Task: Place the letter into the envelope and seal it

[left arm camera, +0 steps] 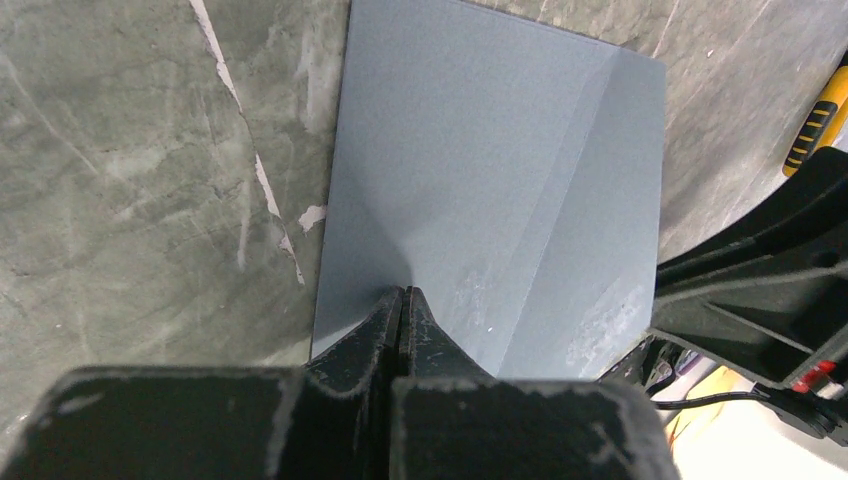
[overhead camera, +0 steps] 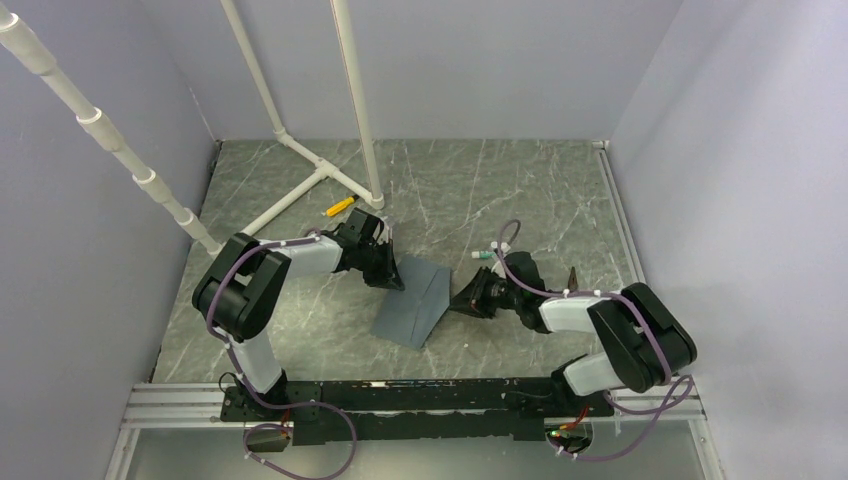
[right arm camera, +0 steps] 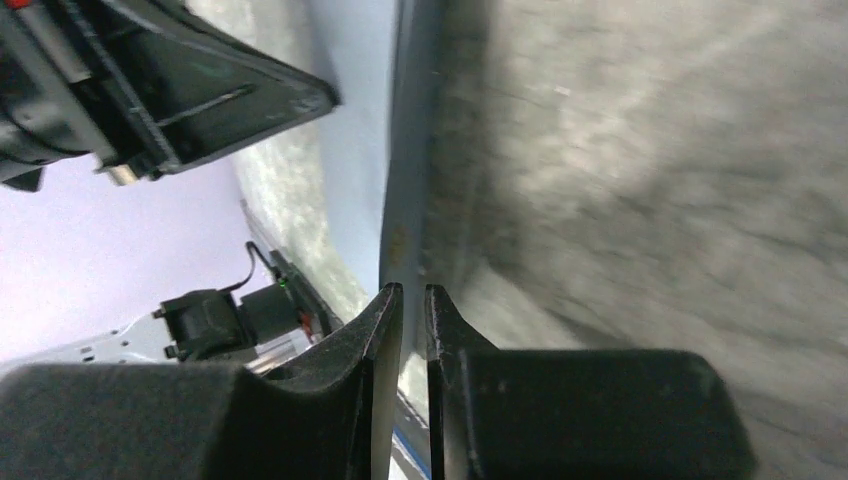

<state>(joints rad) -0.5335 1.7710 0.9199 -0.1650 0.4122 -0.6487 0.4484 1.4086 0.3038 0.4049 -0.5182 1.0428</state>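
The slate-grey envelope point(overhead camera: 412, 300) lies at the table's centre, its pointed flap open to the right with creases showing in the left wrist view point(left arm camera: 500, 190). My left gripper point(overhead camera: 396, 277) is shut, its tips point(left arm camera: 404, 293) pressed on the envelope's left edge with nothing between them. My right gripper point(overhead camera: 462, 298) is at the envelope's right corner, jaws a narrow gap apart. The envelope's edge point(right arm camera: 405, 190) runs edge-on to that gap point(right arm camera: 413, 292). The letter is out of view.
A yellow marker point(overhead camera: 340, 207) lies at the back beside a white pipe frame point(overhead camera: 310, 175). A small green-tipped item point(overhead camera: 484, 255) sits behind the right arm. Grey walls close three sides, and the rail point(overhead camera: 420, 395) runs along the near edge.
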